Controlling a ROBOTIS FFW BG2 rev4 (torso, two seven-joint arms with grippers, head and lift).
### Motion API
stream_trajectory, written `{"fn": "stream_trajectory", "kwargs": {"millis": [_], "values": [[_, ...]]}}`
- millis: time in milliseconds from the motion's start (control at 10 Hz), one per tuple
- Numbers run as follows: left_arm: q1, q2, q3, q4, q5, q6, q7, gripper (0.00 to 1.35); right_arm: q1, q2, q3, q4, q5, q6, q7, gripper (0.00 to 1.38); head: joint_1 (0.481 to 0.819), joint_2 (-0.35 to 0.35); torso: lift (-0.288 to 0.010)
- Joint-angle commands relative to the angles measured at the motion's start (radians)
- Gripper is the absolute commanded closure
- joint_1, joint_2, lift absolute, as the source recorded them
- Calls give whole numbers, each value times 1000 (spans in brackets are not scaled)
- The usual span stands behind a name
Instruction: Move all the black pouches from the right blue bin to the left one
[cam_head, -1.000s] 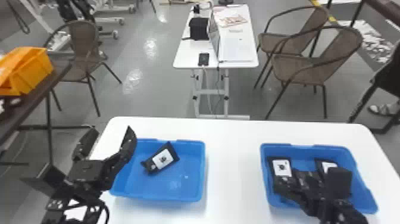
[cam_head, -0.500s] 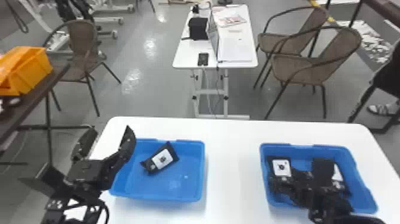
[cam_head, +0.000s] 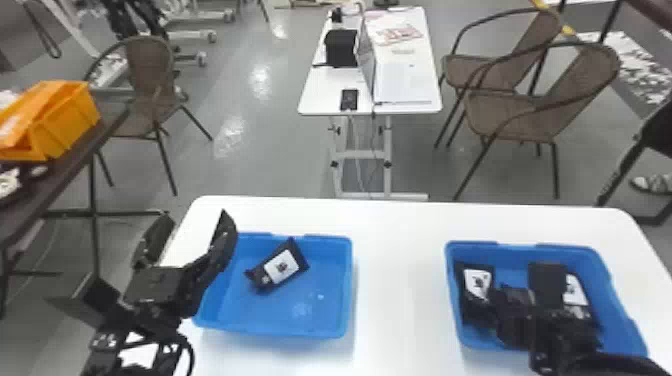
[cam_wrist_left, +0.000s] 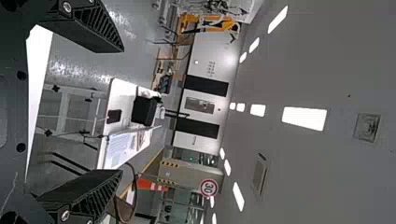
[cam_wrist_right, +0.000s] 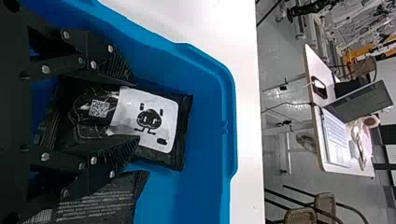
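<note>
Brown chairs (cam_head: 545, 112) stand past the white surface (cam_head: 400, 280); left gripper (cam_head: 194, 222) gapes; right gripper (cam_head: 542, 310), fingers parted, straddles a flat, white-labelled black plastic pouch (cam_wrist_right: 161, 119).

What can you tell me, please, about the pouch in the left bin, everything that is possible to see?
The pouch is black, with a white label carrying a small dark figure. It looks like thin, flexible plastic, slightly creased. It lies label up on the floor of the left bin, toward the far side, set diagonally: one end points to the far right, the other to the near left. No gripper touches it.
</note>
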Motion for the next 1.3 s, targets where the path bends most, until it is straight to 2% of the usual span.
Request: {"fn": "stream_trajectory", "kwargs": {"millis": [0,100,200,600,700,800,900,1000,1200], "values": [[0,-3,-2,4,2,-4,1,102,12,-1,-1,-9,-27,-16,-3,1286,695,105,0],[1,-3,-2,7,8,-4,3,102,37,4,1,-55,-36,-27,-7,1283,695,106,0],[1,-3,-6,7,16,-4,4,102,80,8,-1,-121,-85,-47,-29,1283,695,107,0],[-12,-3,-25,2,64,5,9,96,298,-10,-2,-569,-142,-25,-35,1283,695,99,0],[-17,-3,-29,1,91,28,9,96,319,-10,5,-658,-142,-16,-23,1283,695,95,0],[-26,-3,-35,-2,119,63,9,96,290,-10,30,-697,-110,-13,34,1283,695,97,0],[-45,17,-44,-16,157,129,9,94,226,-26,90,-697,-73,-5,86,1283,695,106,0],[-69,54,-55,-25,220,221,9,94,147,-69,179,-657,-87,-14,94,1283,695,130,0],[-132,150,-84,-33,327,356,3,94,9,-105,347,-500,-180,-74,99,1283,695,177,0]]}}
